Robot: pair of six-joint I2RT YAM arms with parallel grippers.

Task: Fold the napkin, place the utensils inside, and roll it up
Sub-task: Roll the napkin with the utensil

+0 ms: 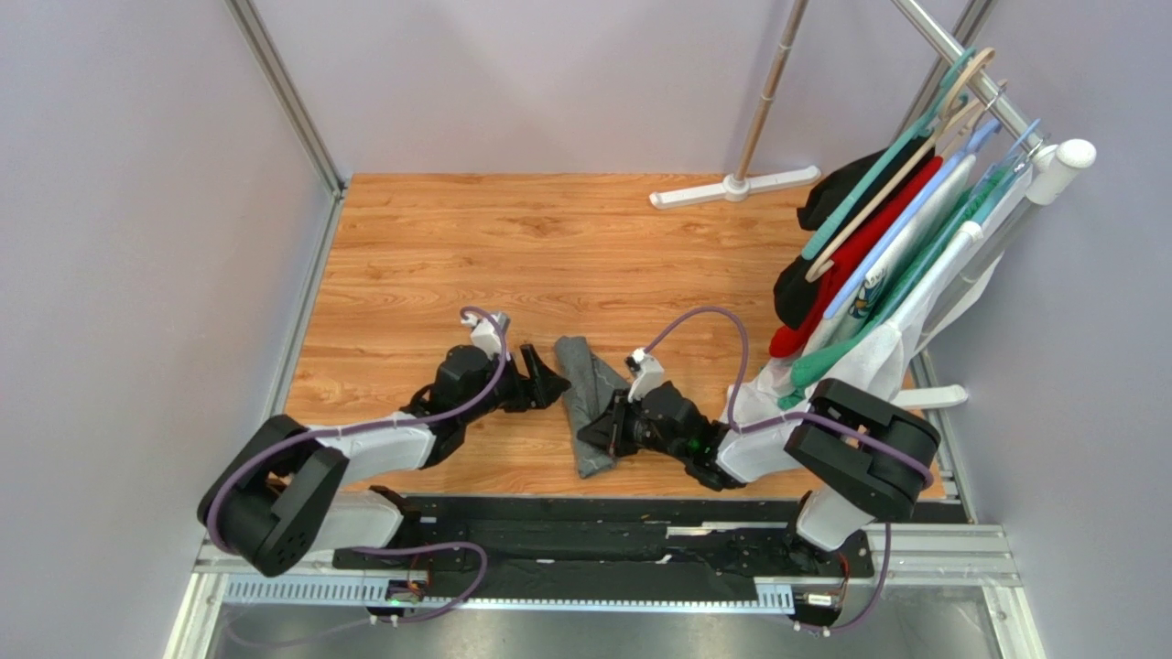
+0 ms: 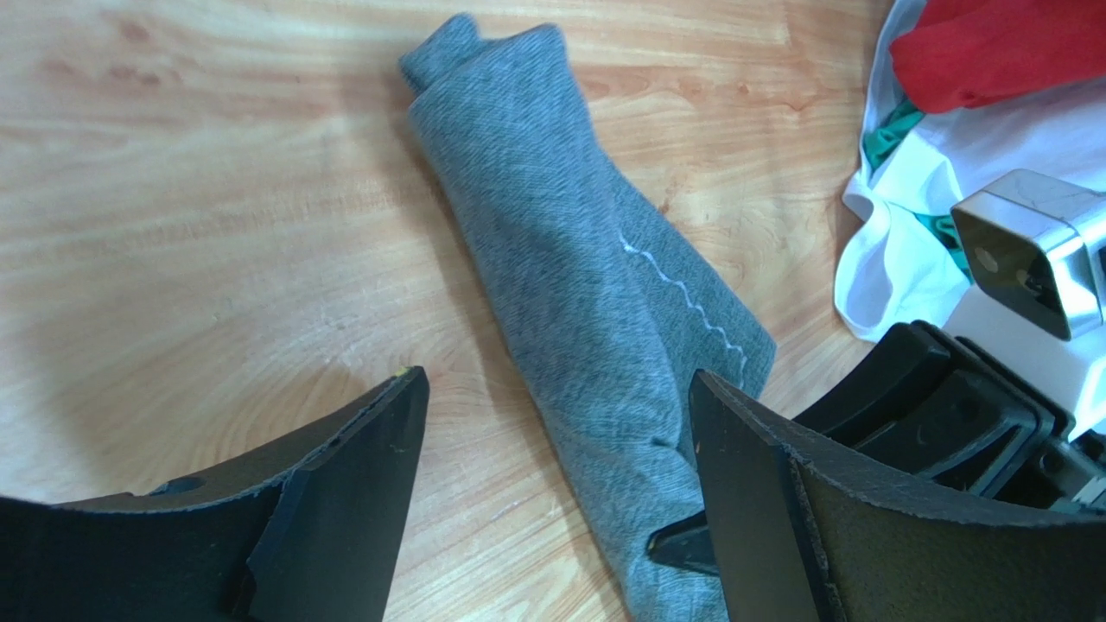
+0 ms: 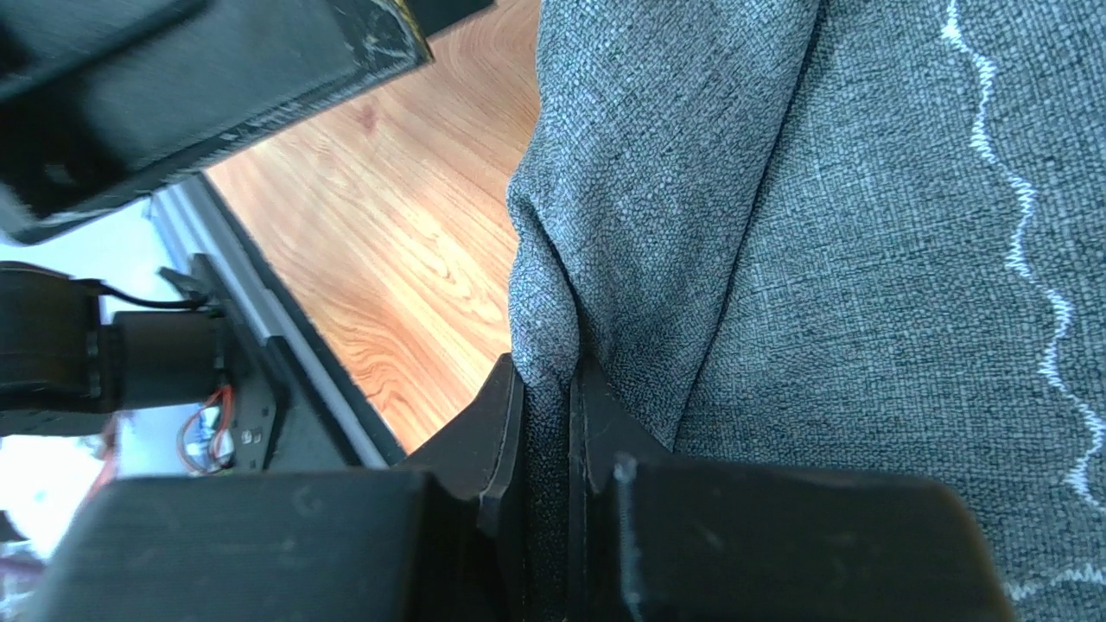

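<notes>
The dark grey napkin (image 1: 585, 401) lies rolled into a long bundle on the wooden table between the two arms. In the left wrist view the napkin (image 2: 584, 298) runs diagonally, a pale wavy stitch line along one edge. My left gripper (image 1: 553, 385) stands open just left of the roll, its jaws wide apart in the left wrist view (image 2: 556, 441) with nothing between them. My right gripper (image 1: 605, 437) is shut on a fold of the napkin (image 3: 727, 233) near the roll's near end (image 3: 548, 389). The utensils are out of view.
A clothes rack (image 1: 908, 234) with red, black, teal and white garments on hangers crowds the right side behind the right arm. A white stand base (image 1: 736, 188) sits at the table's far edge. A white cloth (image 2: 909, 233) lies right of the roll.
</notes>
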